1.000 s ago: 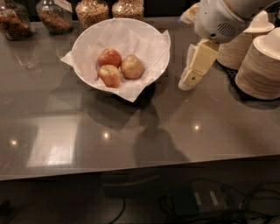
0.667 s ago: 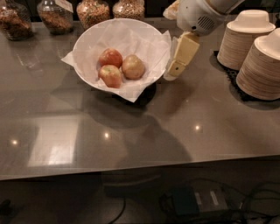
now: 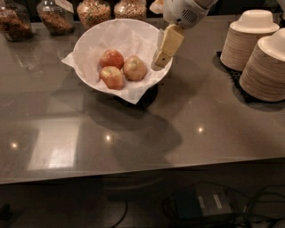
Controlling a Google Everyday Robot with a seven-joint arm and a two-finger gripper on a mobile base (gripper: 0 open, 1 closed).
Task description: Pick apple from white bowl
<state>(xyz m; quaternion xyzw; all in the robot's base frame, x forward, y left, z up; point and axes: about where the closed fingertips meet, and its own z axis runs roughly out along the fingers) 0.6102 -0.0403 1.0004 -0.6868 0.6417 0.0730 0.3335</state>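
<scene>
The white bowl (image 3: pixel 87 39), lined with crinkled white paper, stands at the back middle of the grey counter. Three apples lie in it. The palest, yellowish-tan apple (image 3: pixel 134 67) is the rightmost. Two redder apples (image 3: pixel 111 58) (image 3: pixel 112 77) lie to its left, touching it. My gripper (image 3: pixel 161 59) hangs from the white arm over the bowl's right rim, tilted down and to the left. Its tip is just right of the pale apple and above it, apart from it. It holds nothing that I can see.
Several glass jars of grains (image 3: pixel 93 11) stand along the back edge behind the bowl. Two tall stacks of beige disposable bowls (image 3: pixel 251 38) (image 3: pixel 269 67) stand on a black mat at the right. The counter's front edge (image 3: pixel 142 174) runs across; cables lie below it.
My gripper has moved left, from the counter beside the bowl to over the bowl's right rim, closer to the pale apple. The apples and the bowl have not moved.
</scene>
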